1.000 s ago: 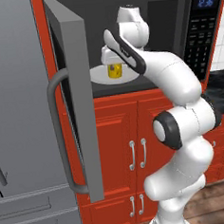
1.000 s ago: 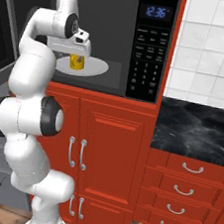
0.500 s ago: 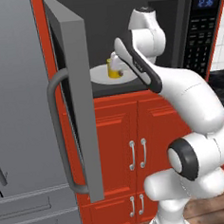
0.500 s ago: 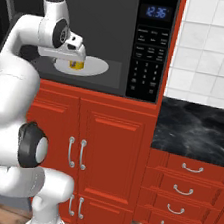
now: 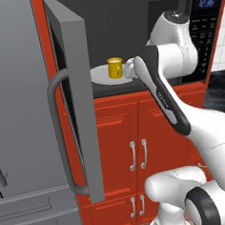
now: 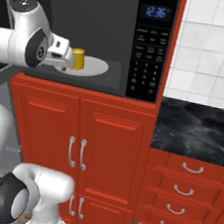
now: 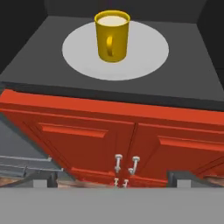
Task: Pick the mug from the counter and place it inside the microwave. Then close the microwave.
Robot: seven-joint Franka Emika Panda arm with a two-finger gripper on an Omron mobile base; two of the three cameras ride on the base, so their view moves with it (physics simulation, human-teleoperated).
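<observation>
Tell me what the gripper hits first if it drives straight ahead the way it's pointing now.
Probably the mug, standing upright on the round plate inside the microwave. The open gripper faces it with nothing between, though depth is hard to judge.

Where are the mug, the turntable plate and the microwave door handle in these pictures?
mug (image 7: 112, 36): hand view, on its yellow side wall beside the handle.
plate (image 7: 148, 57): hand view, on the bare white part to the right of the mug.
door handle (image 5: 58, 133): left base view, on the middle of the curved grey bar.
</observation>
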